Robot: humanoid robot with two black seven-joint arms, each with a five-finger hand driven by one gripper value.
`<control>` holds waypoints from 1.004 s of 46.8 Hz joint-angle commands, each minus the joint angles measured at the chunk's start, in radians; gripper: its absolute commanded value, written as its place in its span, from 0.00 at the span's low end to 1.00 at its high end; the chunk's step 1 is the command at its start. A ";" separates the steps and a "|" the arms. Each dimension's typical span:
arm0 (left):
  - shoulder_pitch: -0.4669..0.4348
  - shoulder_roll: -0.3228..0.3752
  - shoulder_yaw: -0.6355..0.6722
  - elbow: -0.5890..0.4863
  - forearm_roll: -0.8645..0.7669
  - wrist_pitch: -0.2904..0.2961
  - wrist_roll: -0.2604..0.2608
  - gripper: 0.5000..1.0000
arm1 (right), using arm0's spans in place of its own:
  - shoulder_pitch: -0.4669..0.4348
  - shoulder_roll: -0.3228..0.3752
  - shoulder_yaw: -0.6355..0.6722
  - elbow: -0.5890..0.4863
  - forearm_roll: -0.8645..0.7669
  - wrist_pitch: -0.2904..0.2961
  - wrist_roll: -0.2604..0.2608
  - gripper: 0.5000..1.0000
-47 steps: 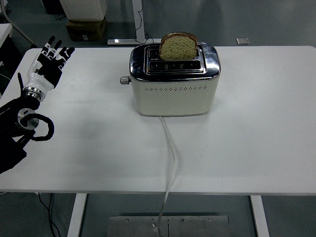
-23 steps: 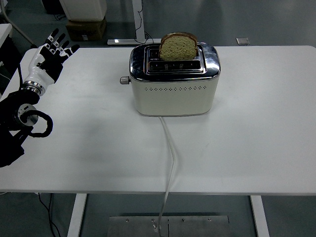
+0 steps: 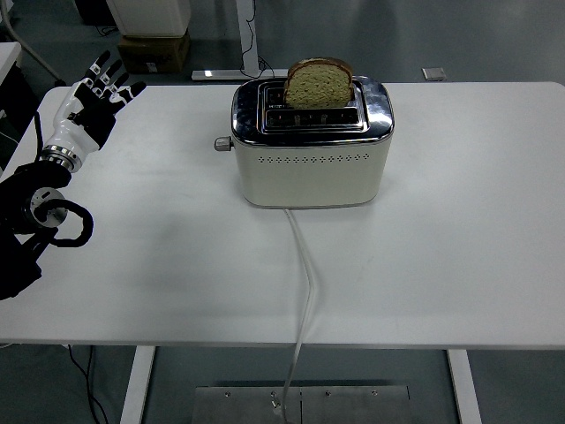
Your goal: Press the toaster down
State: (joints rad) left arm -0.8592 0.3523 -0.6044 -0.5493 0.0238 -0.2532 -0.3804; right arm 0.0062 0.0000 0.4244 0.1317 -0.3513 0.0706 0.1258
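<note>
A cream and chrome toaster [image 3: 311,157] stands at the middle back of the white table [image 3: 441,230]. A slice of brown bread [image 3: 318,85] sticks up out of its rear slot. Its lever knob [image 3: 222,143] is on the left end, in the raised position. My left hand [image 3: 93,102] is at the table's far left edge, fingers spread and empty, well left of the lever.
The toaster's white cord [image 3: 305,274] runs from its front over the table's near edge. A cardboard box [image 3: 152,49] and table legs stand on the floor beyond the table.
My left hand has moved slightly up and away from me, its fingers towards the table's back right; the toaster and bread have not moved.
</note>
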 commanded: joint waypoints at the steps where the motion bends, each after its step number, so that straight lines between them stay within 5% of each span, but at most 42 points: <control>1: 0.000 0.008 -0.002 0.002 0.033 0.003 0.000 1.00 | 0.000 0.000 0.001 0.000 0.000 0.000 0.000 1.00; 21: 0.000 0.073 0.000 0.000 0.113 -0.003 -0.002 1.00 | 0.000 0.000 0.001 -0.001 0.000 0.000 0.000 1.00; 32: -0.011 0.080 0.012 0.002 0.131 -0.094 0.005 1.00 | 0.000 0.000 -0.001 0.000 0.000 0.000 0.000 1.00; 47: -0.017 0.148 0.020 0.000 0.426 -0.109 0.014 1.00 | 0.000 0.000 0.001 0.000 0.000 0.000 0.000 1.00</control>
State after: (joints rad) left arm -0.8763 0.4721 -0.5883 -0.5486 0.4245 -0.3491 -0.3685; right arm 0.0074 0.0000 0.4248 0.1312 -0.3513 0.0705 0.1258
